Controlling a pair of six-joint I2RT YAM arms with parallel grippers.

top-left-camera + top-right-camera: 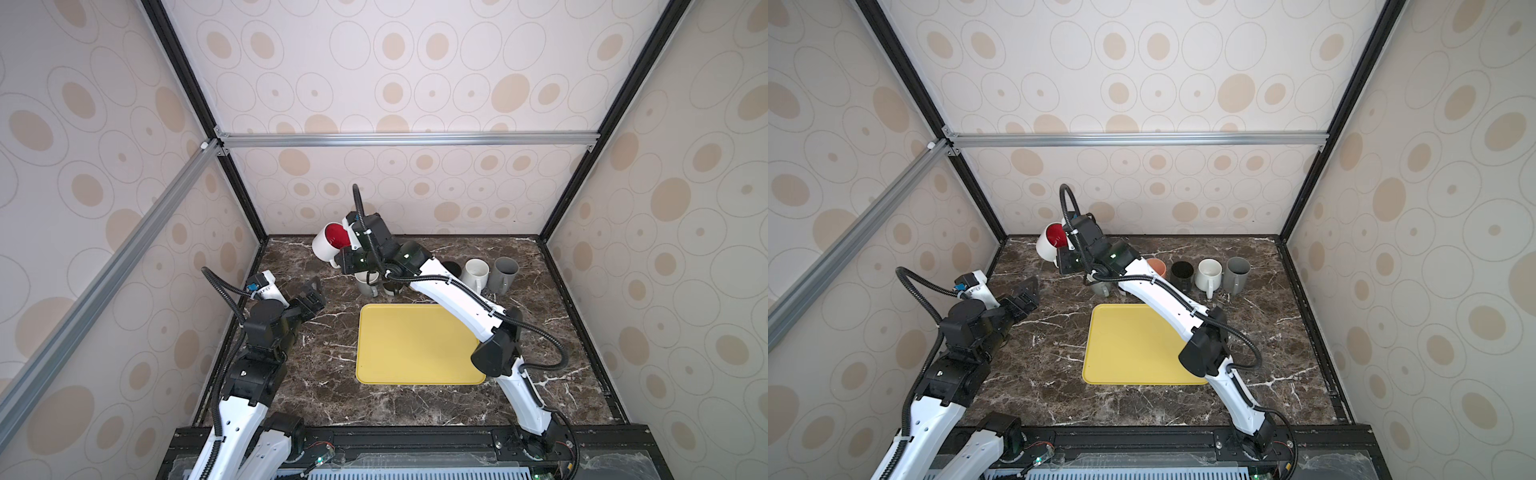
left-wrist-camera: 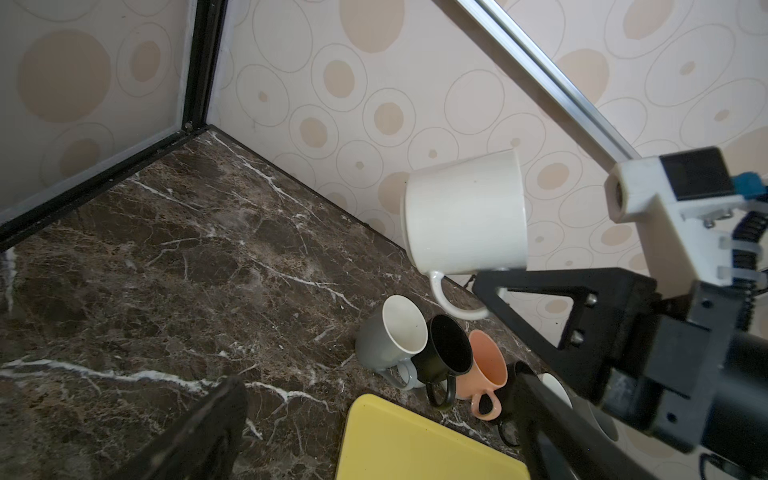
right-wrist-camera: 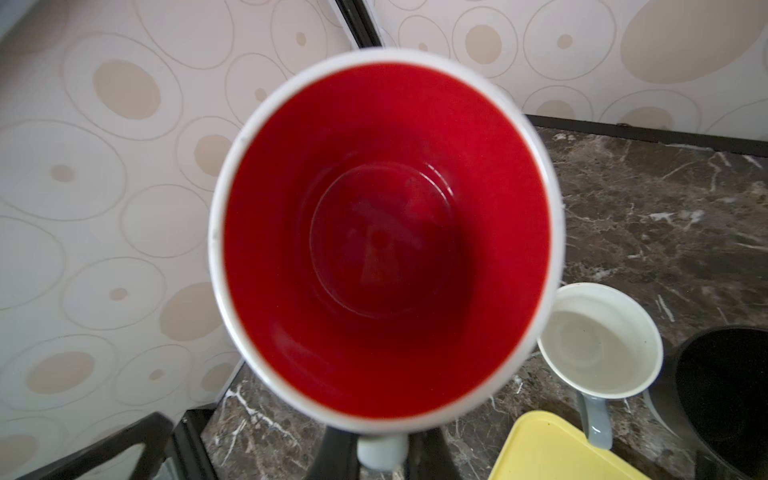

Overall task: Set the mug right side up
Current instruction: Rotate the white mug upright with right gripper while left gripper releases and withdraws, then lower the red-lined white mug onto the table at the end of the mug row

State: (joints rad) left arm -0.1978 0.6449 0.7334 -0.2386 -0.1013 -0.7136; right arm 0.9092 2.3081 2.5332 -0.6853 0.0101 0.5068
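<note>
Left claw (image 1: 316, 293) wide, right claw (image 1: 342, 257) clamping one mug (image 1: 325, 250), six others (image 1: 1208, 274), one tray (image 1: 411, 349)

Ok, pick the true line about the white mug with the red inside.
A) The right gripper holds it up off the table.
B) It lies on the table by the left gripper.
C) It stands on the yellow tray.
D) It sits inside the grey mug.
A: the right gripper is shut on the handle of the red-lined white mug, which hangs tilted in the air above the marble table.
</note>
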